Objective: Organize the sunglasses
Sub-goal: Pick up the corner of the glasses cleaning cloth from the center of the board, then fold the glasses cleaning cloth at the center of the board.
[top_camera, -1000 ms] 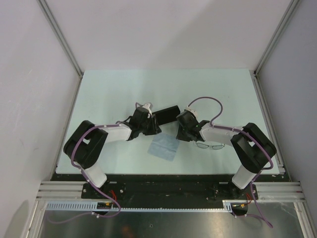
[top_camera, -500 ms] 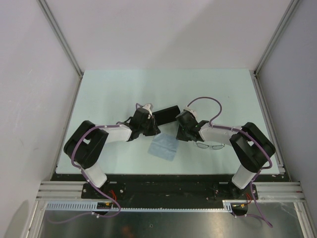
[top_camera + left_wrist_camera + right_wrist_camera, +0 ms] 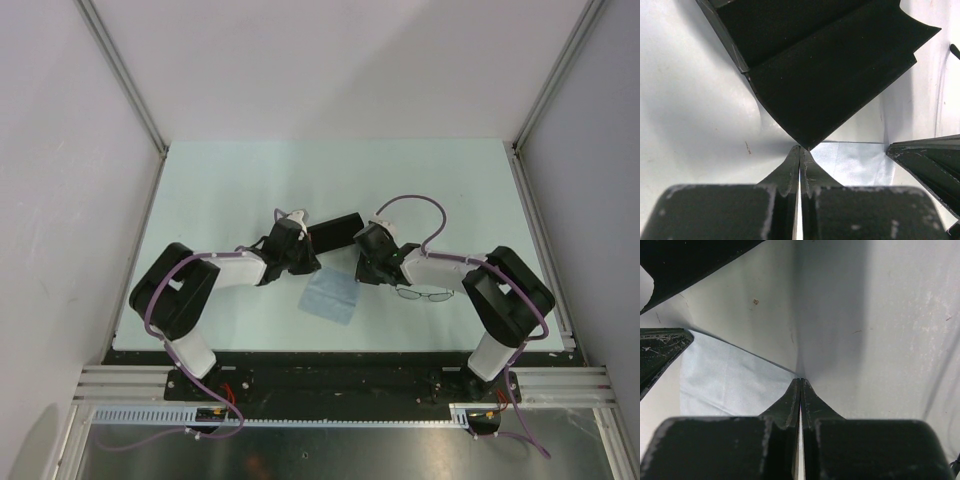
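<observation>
- Top external view gives us a black oblong case [image 3: 335,232] lying on the pale table [image 3: 220,190] between the two hands; we cannot tell what it contains.
- On the left wrist view, the case [image 3: 830,65] is cut off by the frame. Its corner sits right at the left hand's [image 3: 799,150] tips, and we cannot tell whether they touch.
- A light blue square cloth [image 3: 330,295] lies flat just near of the case.
- The thin dark wire-frame sunglasses [image 3: 425,292] rest on the table outside the case, just beside the right forearm. They are to the right of the right hand [image 3: 364,270] and apart from it.
- Both hands have their fingers pressed fully together, each pinching a corner of the cloth; the right hand [image 3: 800,382] points down at the cloth's edge [image 3: 725,385].
</observation>
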### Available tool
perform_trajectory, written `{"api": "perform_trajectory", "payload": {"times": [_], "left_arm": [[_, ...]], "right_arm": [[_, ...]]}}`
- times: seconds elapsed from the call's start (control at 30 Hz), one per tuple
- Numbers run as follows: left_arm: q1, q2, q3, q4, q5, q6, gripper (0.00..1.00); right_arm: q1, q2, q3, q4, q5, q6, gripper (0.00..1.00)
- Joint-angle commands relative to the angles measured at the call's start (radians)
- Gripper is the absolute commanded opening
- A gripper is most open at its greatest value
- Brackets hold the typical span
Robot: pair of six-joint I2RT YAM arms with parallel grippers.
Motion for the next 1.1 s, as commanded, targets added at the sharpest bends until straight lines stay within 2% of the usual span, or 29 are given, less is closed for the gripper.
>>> {"api": "perform_trajectory", "payload": {"times": [0.0,1.07], "left_arm": [[-0.007,0.002,-0.025,-0.014,-0.025,0.032,0.01],[-0.007,-0.174,-0.090,0.043,0.036,0.127,0.00]], "right_arm": [[0.015,0.013,0.003,-0.069,0.048,-0.044,0.00],[0.068,-0.125,0.026,-0.066,0.071,-0.119,0.00]]}}
